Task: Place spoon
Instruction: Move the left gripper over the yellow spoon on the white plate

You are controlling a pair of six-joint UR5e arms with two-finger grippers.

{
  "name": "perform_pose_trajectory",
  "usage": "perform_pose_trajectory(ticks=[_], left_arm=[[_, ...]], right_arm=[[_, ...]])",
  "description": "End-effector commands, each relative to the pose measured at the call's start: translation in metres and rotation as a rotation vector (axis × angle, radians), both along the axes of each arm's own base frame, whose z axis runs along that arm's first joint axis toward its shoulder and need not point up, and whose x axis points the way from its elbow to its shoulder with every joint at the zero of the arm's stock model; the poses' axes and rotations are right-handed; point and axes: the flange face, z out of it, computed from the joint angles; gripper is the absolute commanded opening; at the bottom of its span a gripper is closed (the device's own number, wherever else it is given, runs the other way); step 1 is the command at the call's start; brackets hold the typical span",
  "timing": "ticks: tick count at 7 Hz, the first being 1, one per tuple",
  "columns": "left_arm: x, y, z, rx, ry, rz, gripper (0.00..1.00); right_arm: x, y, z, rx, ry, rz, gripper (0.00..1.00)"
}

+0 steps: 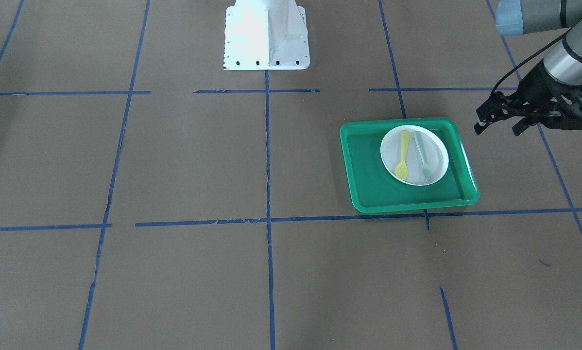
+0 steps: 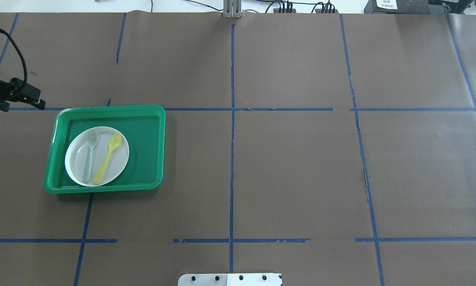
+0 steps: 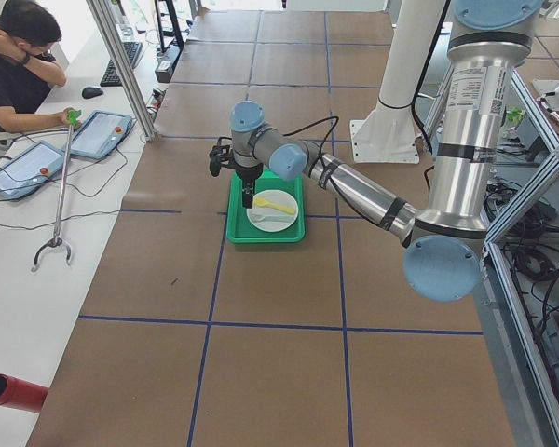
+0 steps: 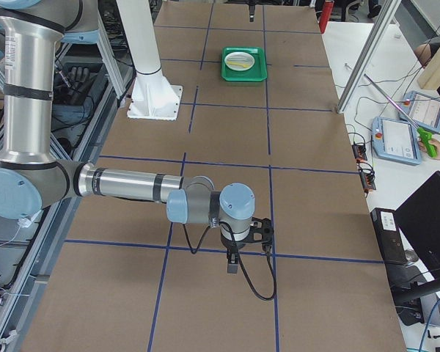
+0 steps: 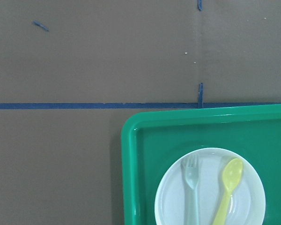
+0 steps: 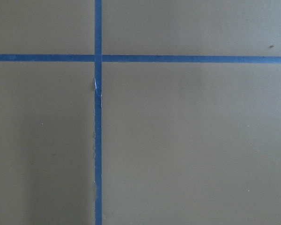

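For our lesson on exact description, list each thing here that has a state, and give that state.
Tray: flat on the table.
Plate: right way up inside the tray.
Fork: lying on the plate, not held.
Spoon: lying on the plate beside the fork, not held.
Left gripper: jaws open, empty, beside the tray.
Right gripper: far from the tray; jaws open.
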Motion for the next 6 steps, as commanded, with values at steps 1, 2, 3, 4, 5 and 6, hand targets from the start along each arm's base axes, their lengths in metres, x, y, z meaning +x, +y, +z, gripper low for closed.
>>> perform_pose_trajectory(ticks=[1,2,3,4,5,6], left_arm=[[0.051,0.011,-0.025,0.029,0.0,0.048,1.0],[0.08,0.015,-0.028,0.07,-0.046,0.056,1.0],[0.112,0.013,-0.021,0.045,-0.062,0.079,1.0],[0.15,0.005,-0.017,0.01,-0.074,0.1,1.0],[0.17,0.005,-0.009,0.034,-0.114,0.094,1.0],[0.175,0.007,-0.003,0.044,-0.122,0.095,0.82]], right_arm=[[0.0,0.0,0.0,0.0,0.0,0.0,1.0],[0.0,0.0,0.0,0.0,0.0,0.0,1.0],[0.0,0.0,0.0,0.0,0.0,0.0,1.0],[0.0,0.0,0.0,0.001,0.0,0.0,1.0],[0.0,0.0,0.0,0.001,0.0,0.0,1.0],[0.0,0.0,0.0,0.001,0.0,0.0,1.0]])
